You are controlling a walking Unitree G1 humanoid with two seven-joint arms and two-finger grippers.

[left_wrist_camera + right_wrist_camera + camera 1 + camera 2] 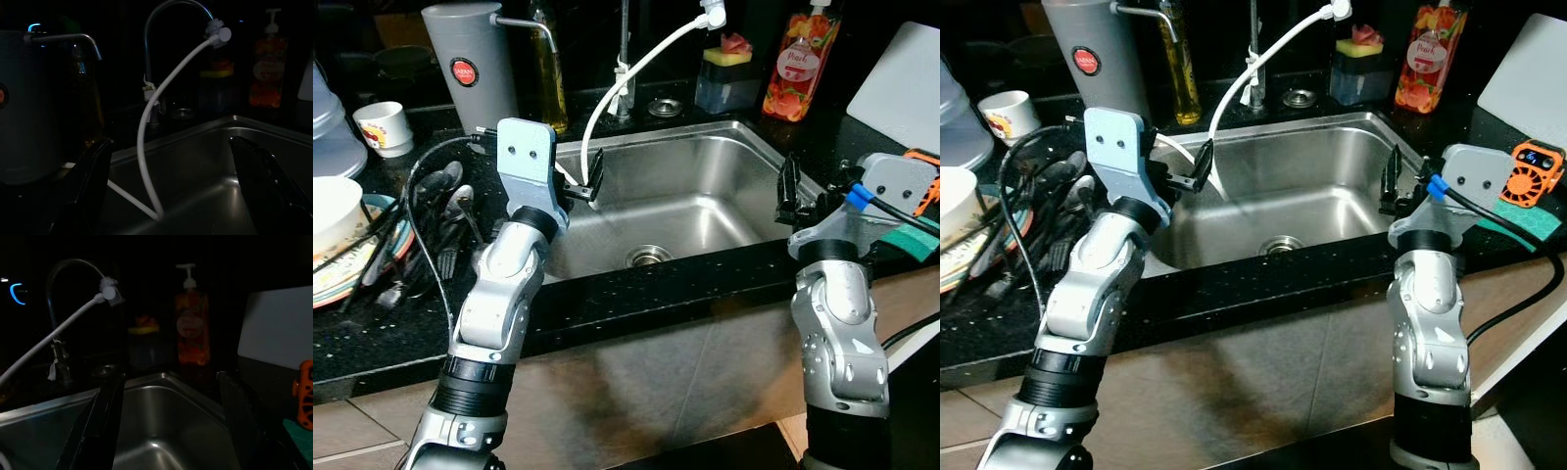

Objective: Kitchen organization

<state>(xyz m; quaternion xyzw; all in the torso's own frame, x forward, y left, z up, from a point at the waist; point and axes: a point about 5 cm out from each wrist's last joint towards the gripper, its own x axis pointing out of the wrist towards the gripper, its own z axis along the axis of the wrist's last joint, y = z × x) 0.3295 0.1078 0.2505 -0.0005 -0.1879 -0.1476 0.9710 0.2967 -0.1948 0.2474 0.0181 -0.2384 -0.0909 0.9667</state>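
A steel sink [715, 211] sits in the black counter straight ahead, with nothing in its basin but the drain [648, 257]. My left gripper [589, 181] is open over the sink's left rim, beside a white hose [636, 69] that droops from the tap into the basin. In the left wrist view its black fingers [88, 181] stand wide apart with nothing between them. My right gripper [793, 196] is open at the sink's right rim and holds nothing. Left of the sink lie dark utensils [445, 211], a white bowl [333, 211] and stacked plates [372, 257].
Behind the sink stand a grey jug [465, 64], an oil bottle [548, 83], a sponge holder [729, 78] and an orange soap bottle [800, 61]. A small cup [384, 127] sits far left. A white cutting board [906, 83] and an orange fan [1540, 171] are at the right.
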